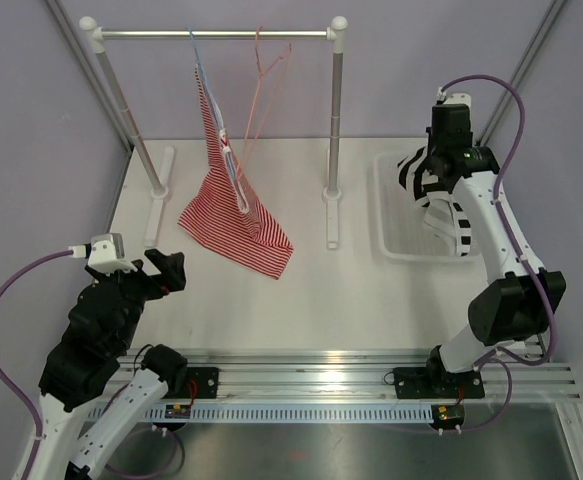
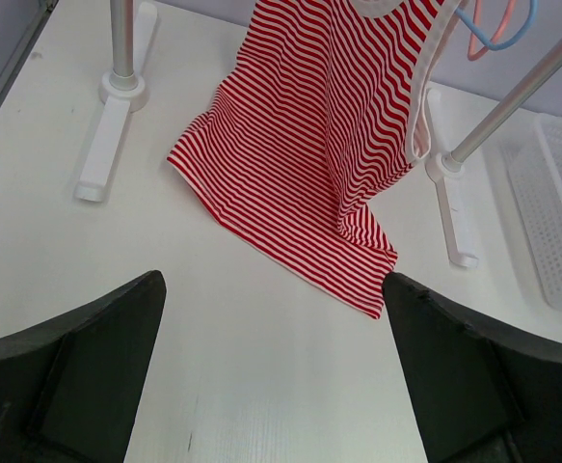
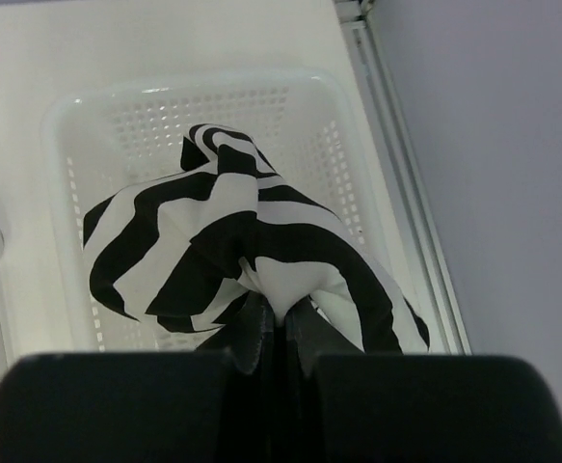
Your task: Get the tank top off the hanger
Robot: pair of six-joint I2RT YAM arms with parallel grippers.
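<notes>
The black-and-white striped tank top [image 3: 232, 241] hangs bunched from my right gripper [image 3: 281, 313], which is shut on a white fold of it. In the top view the tank top [image 1: 411, 168] hangs over the white basket [image 1: 391, 215] at the right, partly hidden by my right arm. The pale pink hanger [image 1: 252, 95] hangs bare on the rail, far from the tank top. My left gripper [image 1: 171, 270] stands open and empty near the table's front left. Its fingers [image 2: 117, 328] frame bare table in the left wrist view.
A red-and-white thin-striped top [image 1: 233, 215] hangs from a light blue hanger [image 2: 512, 29] on the rack [image 1: 211, 34], its hem resting on the table. The rack's two feet stand at the back. The basket's rim [image 3: 59, 193] lies just below the tank top.
</notes>
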